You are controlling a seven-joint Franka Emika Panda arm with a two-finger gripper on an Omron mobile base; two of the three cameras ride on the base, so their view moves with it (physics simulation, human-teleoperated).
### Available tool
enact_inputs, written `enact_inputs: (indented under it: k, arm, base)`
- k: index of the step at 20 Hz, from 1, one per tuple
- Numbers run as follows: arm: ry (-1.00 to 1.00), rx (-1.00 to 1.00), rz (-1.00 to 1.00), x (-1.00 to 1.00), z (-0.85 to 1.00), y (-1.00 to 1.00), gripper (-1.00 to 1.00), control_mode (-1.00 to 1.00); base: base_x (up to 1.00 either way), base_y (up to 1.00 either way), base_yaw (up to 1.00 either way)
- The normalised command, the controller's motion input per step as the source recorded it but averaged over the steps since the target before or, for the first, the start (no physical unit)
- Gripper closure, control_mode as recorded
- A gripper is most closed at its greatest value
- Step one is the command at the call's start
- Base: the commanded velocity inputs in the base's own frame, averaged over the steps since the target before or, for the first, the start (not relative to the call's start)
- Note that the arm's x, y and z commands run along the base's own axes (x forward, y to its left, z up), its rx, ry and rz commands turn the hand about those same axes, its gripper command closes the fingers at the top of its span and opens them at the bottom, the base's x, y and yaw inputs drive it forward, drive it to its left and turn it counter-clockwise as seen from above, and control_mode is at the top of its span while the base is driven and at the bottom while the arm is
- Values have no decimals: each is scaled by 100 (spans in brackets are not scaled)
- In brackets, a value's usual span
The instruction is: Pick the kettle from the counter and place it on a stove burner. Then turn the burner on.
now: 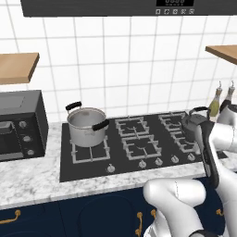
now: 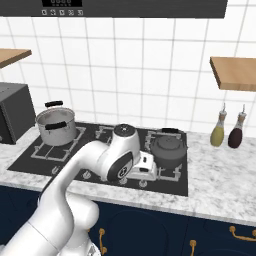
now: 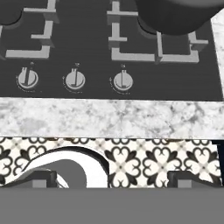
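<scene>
Kettle (image 2: 169,150) sits on a right stove burner; gripper (image 3: 112,183) spread wide, empty

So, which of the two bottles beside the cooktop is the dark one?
The right bottle, farther from the cooktop, is dark, almost maroon. The other bottle, nearer the kettle, is olive yellow.

text check | nothing readable anywhere | range hood (image 1: 111,7) had a little digital display (image 1: 175,2) but the digits were too blurry to make out | stove knobs (image 3: 75,80) had tick marks only, no numbers
</scene>
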Motion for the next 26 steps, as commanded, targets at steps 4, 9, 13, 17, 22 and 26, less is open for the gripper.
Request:
enact_inputs:
  k: [4, 9, 13, 17, 22, 26]
  arm:
    - [13, 0, 0, 23, -35, 0, -100, -100]
    - [12, 1, 2, 25, -26, 0, -100, -100]
    - [1, 2, 2, 24, -14, -6, -100, -100]
    - [0, 1, 1, 26, -21, -12, -100, -100]
    - [-1, 0, 0, 23, -28, -6, -100, -100]
    - [-5, 0, 0, 27, -26, 0, -100, -100]
  base:
    - [0, 0, 0]
    - [0, 0, 0]
    - [0, 0, 0]
    - [0, 0, 0]
    - [0, 0, 0]
    - [0, 0, 0]
